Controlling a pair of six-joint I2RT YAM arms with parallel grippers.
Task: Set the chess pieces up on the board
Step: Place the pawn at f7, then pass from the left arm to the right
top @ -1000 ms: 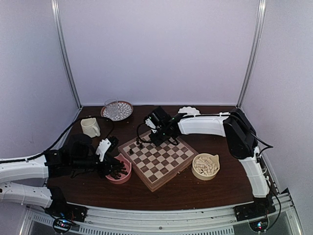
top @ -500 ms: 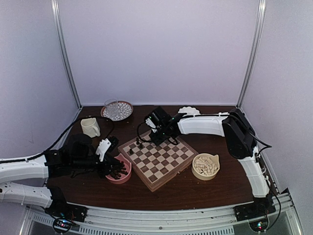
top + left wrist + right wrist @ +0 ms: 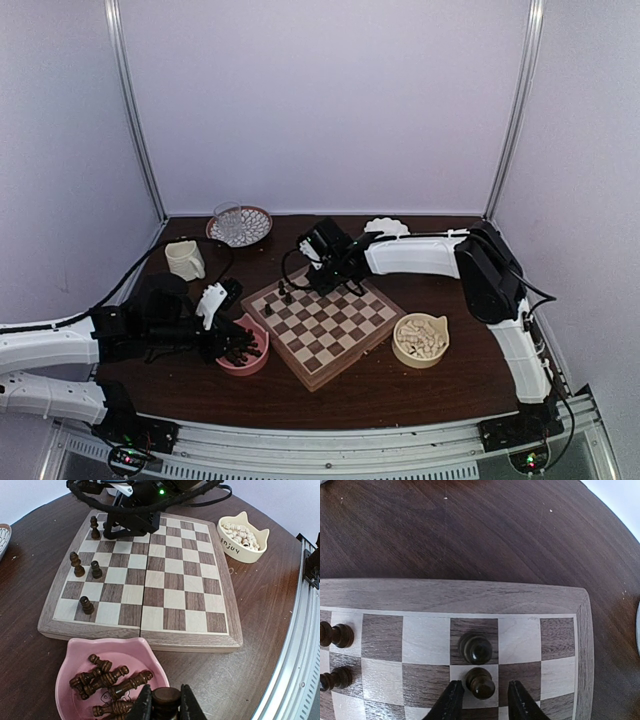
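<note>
The board (image 3: 322, 327) lies in the middle of the table, and several dark chess pieces (image 3: 76, 564) stand along its left side. My right gripper (image 3: 485, 698) hangs open over the board's far corner. A dark pawn (image 3: 480, 682) stands upright on a light square between the fingers, touching neither. Just beyond it a taller dark piece (image 3: 476, 648) stands on a dark back-row square. My left gripper (image 3: 166, 703) is shut on a dark brown piece (image 3: 166, 696), held above the rim of the pink bowl (image 3: 75, 652), where more dark pieces (image 3: 107, 677) lie.
A cream cat-shaped bowl (image 3: 420, 340) of white pieces sits right of the board. A cream mug (image 3: 185, 260), a glass-patterned plate (image 3: 240, 226) and a white scalloped dish (image 3: 385, 227) stand at the back. The table's rail edge (image 3: 300, 645) runs along the near side.
The right gripper's jaws have spread apart, letting go of the pawn, which now stands free on its square. The left arm and its held piece have not moved.
</note>
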